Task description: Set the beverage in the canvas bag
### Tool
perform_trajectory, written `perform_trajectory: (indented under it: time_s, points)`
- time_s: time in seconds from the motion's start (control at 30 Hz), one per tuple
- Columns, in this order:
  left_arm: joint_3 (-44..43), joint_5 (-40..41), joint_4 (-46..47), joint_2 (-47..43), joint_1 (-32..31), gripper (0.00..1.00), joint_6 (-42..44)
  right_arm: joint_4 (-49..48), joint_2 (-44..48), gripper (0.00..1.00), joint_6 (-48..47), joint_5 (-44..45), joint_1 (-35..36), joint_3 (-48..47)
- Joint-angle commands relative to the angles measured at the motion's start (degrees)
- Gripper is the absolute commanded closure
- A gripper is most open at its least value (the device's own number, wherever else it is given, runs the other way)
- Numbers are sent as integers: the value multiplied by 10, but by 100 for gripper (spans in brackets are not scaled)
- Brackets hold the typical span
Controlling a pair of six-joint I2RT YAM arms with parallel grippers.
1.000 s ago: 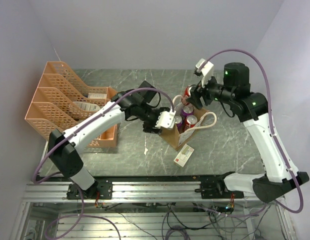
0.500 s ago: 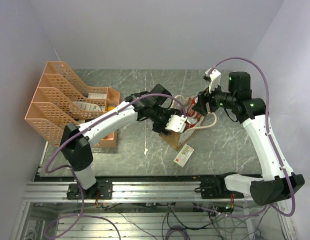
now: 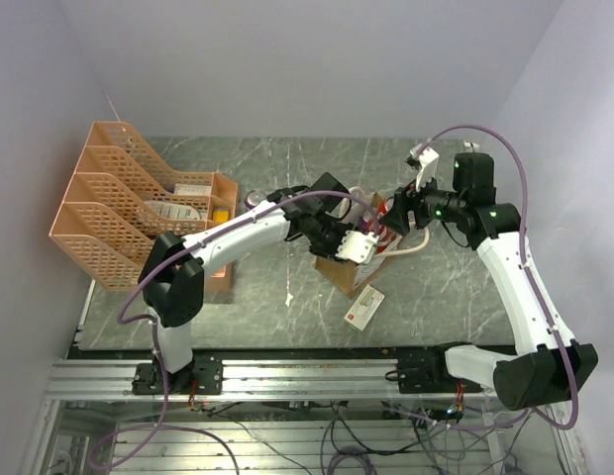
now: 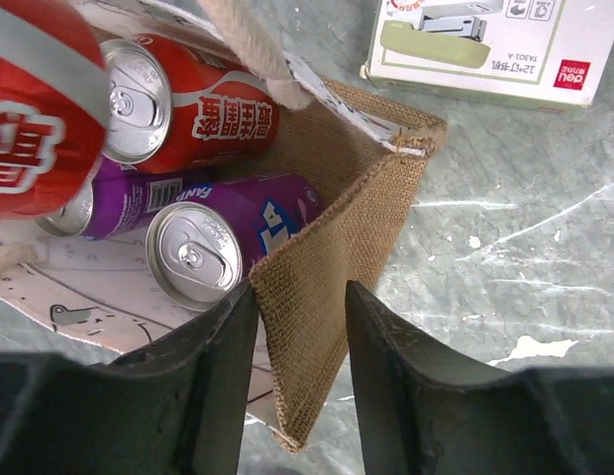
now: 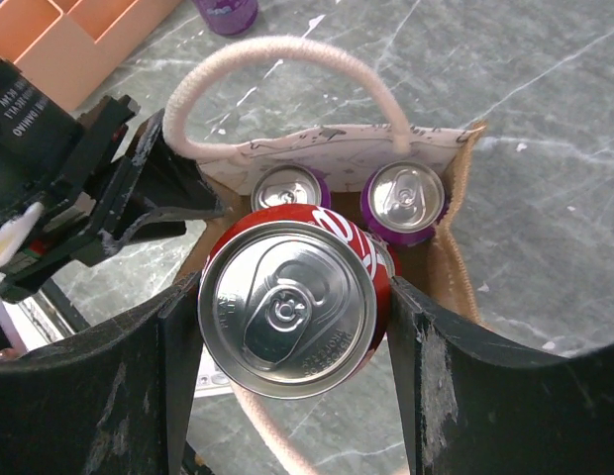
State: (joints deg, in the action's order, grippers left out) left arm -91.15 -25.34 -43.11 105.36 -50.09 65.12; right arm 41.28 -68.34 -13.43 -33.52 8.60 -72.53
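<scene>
The canvas bag (image 3: 345, 269) stands open mid-table, tan burlap with cream loop handles (image 5: 277, 54). My left gripper (image 4: 299, 297) has its jaws on either side of the bag's corner wall (image 4: 317, 327), and the fabric fills the gap at the tips. It also shows in the right wrist view (image 5: 153, 193). My right gripper (image 5: 287, 317) is shut on a red cola can (image 5: 287, 307), held upright just above the bag's opening. Inside the bag lie another red can (image 4: 203, 109) and two purple cans (image 5: 406, 203) (image 4: 238, 237).
A white boxed stapler (image 3: 363, 307) lies just in front of the bag. An orange mesh rack (image 3: 129, 208) stands at the left. A purple can (image 3: 255, 201) stands on the table behind the left arm. Grey marble table (image 3: 465, 287).
My left gripper moved right onto the bag's near corner. My right gripper lowered the red can from behind the bag down over its opening.
</scene>
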Motion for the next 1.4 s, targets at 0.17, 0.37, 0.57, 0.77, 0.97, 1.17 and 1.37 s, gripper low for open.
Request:
perform_trajectory:
  time_s: [0.17,0.37,0.57,0.77,0.97,1.17,1.37]
  points:
    - [33,-32,-27,-31,-18,73,51,-85,4,100,13,-109,-7,30]
    - [56,-30,-32,-40,-21,86,99,-94,-15,100,21,-166,-6,41]
    - [89,-33,-14,-53,-22,92,121,-95,-24,100,22,-195,1,57]
    - [118,-44,-5,-61,-24,93,145,-91,-34,100,0,-192,11,75]
    - [110,-41,-22,-60,-23,93,152,-89,-51,100,-18,-159,34,88]
    - [101,-30,-31,-67,-24,93,156,-54,-68,100,-62,-139,51,90]
    - [83,-6,-46,-67,-24,93,159,13,-91,100,-147,-167,51,82]
